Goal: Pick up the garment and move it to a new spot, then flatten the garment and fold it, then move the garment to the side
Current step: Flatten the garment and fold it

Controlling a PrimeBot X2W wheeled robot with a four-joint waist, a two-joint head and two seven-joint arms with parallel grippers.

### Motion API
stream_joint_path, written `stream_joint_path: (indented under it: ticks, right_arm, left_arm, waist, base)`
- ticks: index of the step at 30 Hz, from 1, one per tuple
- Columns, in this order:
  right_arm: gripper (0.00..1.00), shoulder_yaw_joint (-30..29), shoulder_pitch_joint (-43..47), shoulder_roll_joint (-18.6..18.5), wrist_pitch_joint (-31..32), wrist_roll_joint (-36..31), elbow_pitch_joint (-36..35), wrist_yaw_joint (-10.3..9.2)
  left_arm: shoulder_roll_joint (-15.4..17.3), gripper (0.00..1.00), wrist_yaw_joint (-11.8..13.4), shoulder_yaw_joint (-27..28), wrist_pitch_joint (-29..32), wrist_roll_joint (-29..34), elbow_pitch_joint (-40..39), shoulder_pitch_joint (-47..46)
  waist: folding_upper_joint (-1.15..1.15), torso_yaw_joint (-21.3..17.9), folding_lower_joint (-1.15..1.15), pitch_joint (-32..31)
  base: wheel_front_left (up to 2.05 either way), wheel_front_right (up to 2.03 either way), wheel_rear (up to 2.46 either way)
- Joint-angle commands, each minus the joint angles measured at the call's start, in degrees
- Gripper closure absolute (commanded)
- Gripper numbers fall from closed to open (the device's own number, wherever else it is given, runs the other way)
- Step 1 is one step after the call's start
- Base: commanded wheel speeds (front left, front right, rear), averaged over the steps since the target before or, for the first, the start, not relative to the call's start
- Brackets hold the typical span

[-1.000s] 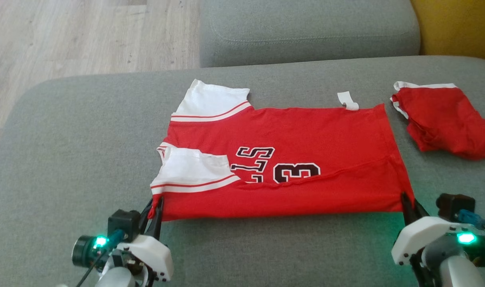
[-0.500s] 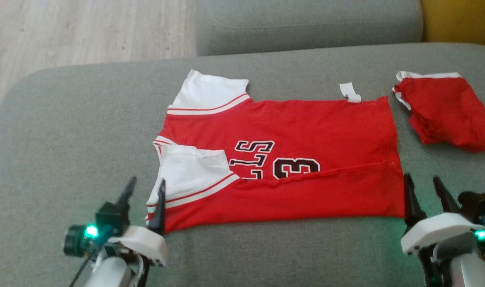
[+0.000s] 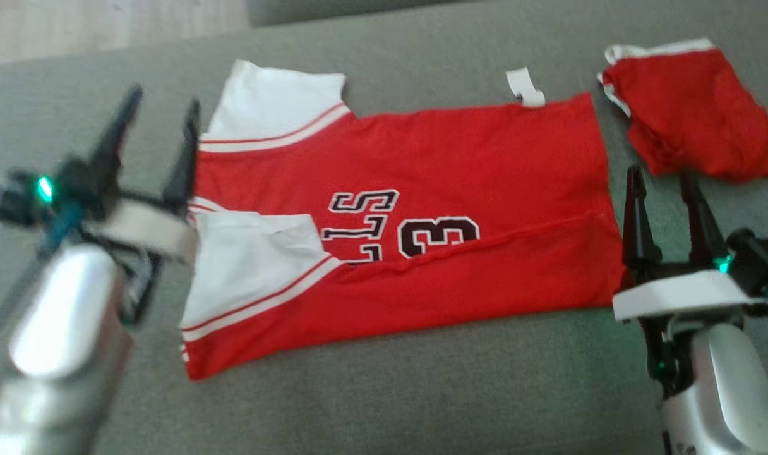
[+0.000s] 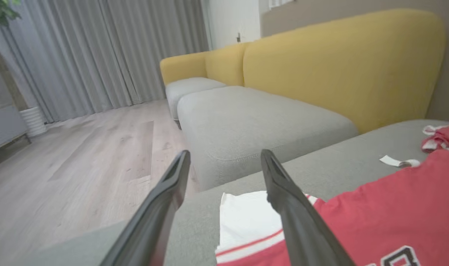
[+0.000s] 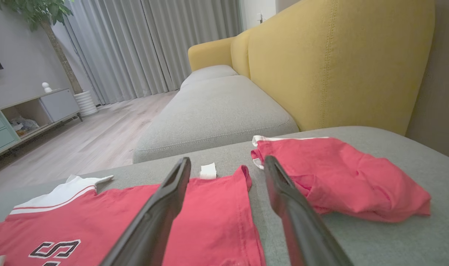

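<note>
Looking at a red short-sleeved jersey with white sleeves and black lettering lying spread out on a grey fabric sofa cushion, collar end pointing to the robot's left, hem end to its right. Noticing the near long edge lying folded up over the bottom of the number, and a small white label sticking out at the far hem corner. Seeing the left tool hanging just beside the far white sleeve, blurry in the head view, fingers spread wide apart and gripping nothing at all. Seeing the right tool sitting just off the hem end, fingers also parted wide and gripping nothing, pointing into the gap between the jersey and a crumpled pair of red shorts with white trim. Seeing that neither tool is actually touching the fabric. Also catching a yellow upholstered sofa back and pale wooden flooring further off in the wrist views.
</note>
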Motion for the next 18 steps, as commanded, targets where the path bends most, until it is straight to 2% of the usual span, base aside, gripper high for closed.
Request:
stream_joint_path:
  ticks: [1,4,9,12,18]
  right_arm:
    - [0.00,1.6,-2.3,-0.3,-0.8,0.3,-2.2,-0.05]
    - [0.00,2.7,-4.3,-0.3,-1.3,0.6,-2.7,-0.05]
    - [0.00,4.8,-7.3,-0.3,-1.6,-0.1,-4.4,-0.05]
    - [0.00,5.6,-8.8,-0.3,-1.7,0.2,-5.3,-0.05]
    - [0.00,6.9,-9.9,-0.3,-2.4,1.7,-6.0,-0.05]
  left_arm:
    - [3.2,0.00,-0.5,2.1,1.2,0.8,-0.7,-5.0]
    - [6.3,0.00,-2.7,0.8,7.5,2.3,3.4,-11.7]
    - [10.1,0.00,-6.1,-2.4,17.5,1.3,11.6,-22.7]
    - [12.0,0.00,-6.6,-6.4,21.0,-1.2,14.7,-27.8]
    - [17.3,0.00,-6.6,-16.4,27.8,-10.2,18.3,-33.3]
  waist:
    - [0.00,-2.8,-0.01,3.3]
    - [0.00,-4.7,-0.01,5.8]
    - [0.00,-7.1,-0.01,10.5]
    - [0.00,-8.3,-0.01,12.8]
    - [0.00,-10.5,-0.01,15.5]
  base:
    - [0.00,0.00,0.00]
    - [0.00,0.00,0.00]
    - [0.00,0.00,0.00]
    - [0.00,0.00,0.00]
    - [0.00,0.00,0.00]
